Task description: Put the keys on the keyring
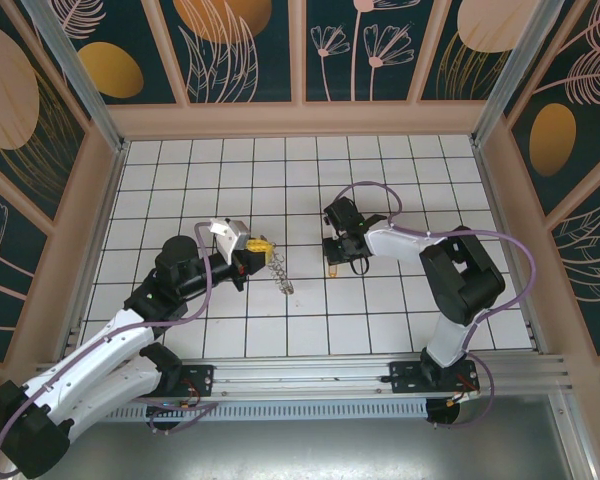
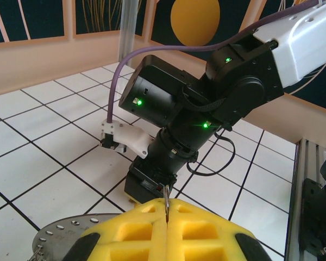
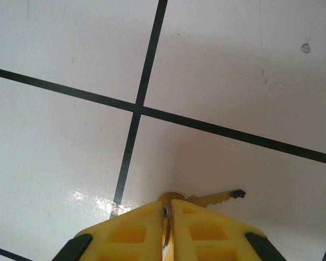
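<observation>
My left gripper [image 1: 258,243] hovers left of centre, shut on the thin metal keyring [image 2: 167,198], whose edge pokes up between the yellow fingers [image 2: 195,228]. A silvery chain [image 1: 281,272] hangs from it toward the floor. The keys show as a brass key [image 3: 220,198] lying on a white tile, its toothed blade pointing right. My right gripper [image 3: 167,211] points straight down and is slightly open at the key's round head, with a small wire loop between its fingers [image 3: 206,231]. From above, the right gripper [image 1: 332,262] is about two tiles right of the left one.
White tiled floor [image 1: 280,170] with black grid lines, walled by beige panels on three sides. A perforated metal plate [image 2: 60,231] sits under the left fingers. The right arm's black wrist [image 2: 168,109] stands close in front of the left gripper.
</observation>
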